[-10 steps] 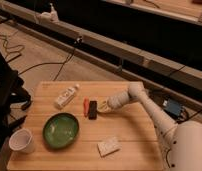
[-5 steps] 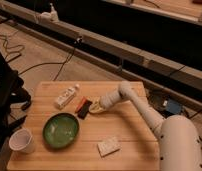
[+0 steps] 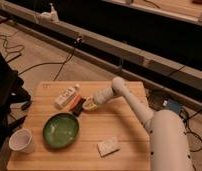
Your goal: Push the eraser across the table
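The eraser [image 3: 78, 106], a small black block, lies tilted on the light wooden table [image 3: 124, 130], just above the green bowl [image 3: 60, 130] and beside the small orange-red item [image 3: 74, 101]. My gripper [image 3: 89, 105] reaches in from the right at the end of the white arm [image 3: 125, 95] and sits right against the eraser's right side, low over the tabletop.
A white bottle-shaped item [image 3: 66, 95] lies at the back left. A white cup [image 3: 21, 140] stands at the front left corner. A pale flat rectangular piece [image 3: 108, 146] lies near the front edge. Cables run on the floor behind the table.
The arm has swept left across the table. The eraser has slid left and toward the bowl, ending tilted next to the orange-red item.
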Robot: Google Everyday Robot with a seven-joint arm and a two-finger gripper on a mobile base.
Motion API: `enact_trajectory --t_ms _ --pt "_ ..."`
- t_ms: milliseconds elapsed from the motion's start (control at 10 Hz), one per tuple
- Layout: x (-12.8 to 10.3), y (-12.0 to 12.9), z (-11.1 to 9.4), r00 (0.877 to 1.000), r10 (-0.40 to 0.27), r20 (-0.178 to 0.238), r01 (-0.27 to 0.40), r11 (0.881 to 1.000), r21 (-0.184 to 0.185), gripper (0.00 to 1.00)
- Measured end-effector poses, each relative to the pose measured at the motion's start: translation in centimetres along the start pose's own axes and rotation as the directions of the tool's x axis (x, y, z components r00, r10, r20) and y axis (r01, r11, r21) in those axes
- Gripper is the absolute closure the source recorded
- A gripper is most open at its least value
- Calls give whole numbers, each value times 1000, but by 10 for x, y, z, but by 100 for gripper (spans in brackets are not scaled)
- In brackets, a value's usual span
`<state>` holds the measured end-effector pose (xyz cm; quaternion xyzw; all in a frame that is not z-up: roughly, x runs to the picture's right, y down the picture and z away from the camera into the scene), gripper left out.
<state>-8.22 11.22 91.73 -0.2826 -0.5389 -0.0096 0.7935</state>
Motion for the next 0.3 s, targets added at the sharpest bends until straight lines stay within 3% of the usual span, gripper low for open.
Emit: enact_trajectory --t_ms 300 --pt "-9 -9 13 1000 -28 13 29 999 -13 100"
